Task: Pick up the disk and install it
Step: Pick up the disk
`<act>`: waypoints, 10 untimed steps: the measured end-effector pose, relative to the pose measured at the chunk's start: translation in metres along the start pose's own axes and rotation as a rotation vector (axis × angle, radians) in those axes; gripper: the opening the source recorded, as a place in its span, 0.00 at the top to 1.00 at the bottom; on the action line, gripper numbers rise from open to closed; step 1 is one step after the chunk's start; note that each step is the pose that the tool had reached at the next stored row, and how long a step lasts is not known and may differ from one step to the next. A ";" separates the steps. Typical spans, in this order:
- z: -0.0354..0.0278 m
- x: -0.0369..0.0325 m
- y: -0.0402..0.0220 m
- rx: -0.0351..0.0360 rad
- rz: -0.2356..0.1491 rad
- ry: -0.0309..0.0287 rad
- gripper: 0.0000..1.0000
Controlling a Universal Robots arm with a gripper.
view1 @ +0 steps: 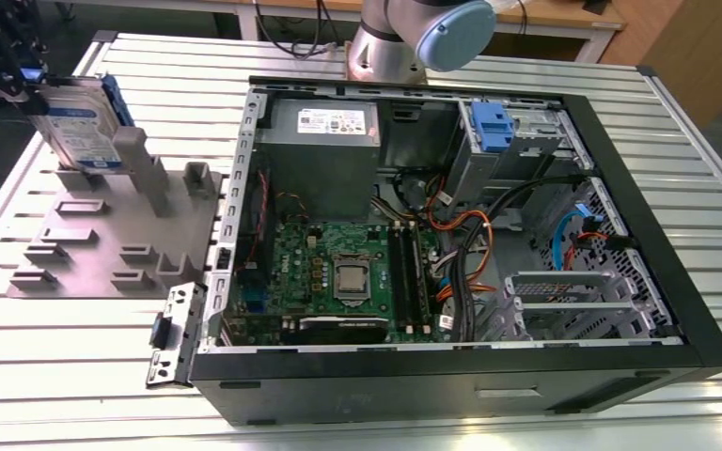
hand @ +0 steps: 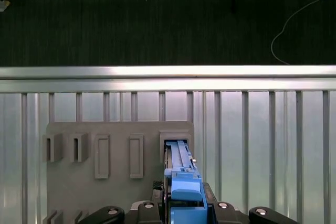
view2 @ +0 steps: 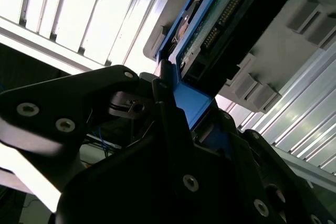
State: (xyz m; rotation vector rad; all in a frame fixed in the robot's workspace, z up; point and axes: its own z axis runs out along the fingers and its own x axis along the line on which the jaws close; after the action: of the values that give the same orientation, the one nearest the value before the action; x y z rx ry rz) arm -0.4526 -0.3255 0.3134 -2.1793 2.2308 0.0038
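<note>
The disk [view1: 79,122], silver-grey with a white-and-blue label and blue rails, stands upright at the exterior view's left. Its lower edge is at a slot of the grey fixture plate [view1: 98,240]. My gripper [view1: 38,83] is at the disk's top end, shut on it. In the first wrist view the disk [hand: 181,174] is seen edge-on between my dark fingers, over the plate's slot [hand: 176,139]. The second wrist view shows the disk's green circuit board [view2: 215,22] and its blue rail [view2: 191,103], which my gripper [view2: 184,111] clamps.
The open black computer case [view1: 637,244] lies on the slatted aluminium table [view1: 48,376], with the motherboard [view1: 336,272], cables and a drive bay with a blue tab [view1: 493,127] inside. The arm's base [view1: 393,42] stands behind the case. The table edge [hand: 168,74] runs beyond the fixture.
</note>
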 end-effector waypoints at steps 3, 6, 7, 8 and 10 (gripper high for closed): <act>-0.0016 0.0000 -0.0001 0.0003 0.000 -0.0001 0.64; -0.0045 -0.0001 -0.0001 0.0003 0.000 -0.0001 0.64; -0.0057 -0.0001 -0.0001 0.0004 0.000 -0.0001 0.64; -0.0070 -0.0001 -0.0001 0.0004 0.000 -0.0002 0.64; -0.0098 -0.0002 -0.0002 0.0004 0.000 -0.0002 0.64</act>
State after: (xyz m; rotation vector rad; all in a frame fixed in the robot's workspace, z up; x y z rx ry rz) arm -0.4526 -0.3255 0.3232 -2.1790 2.2305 0.0037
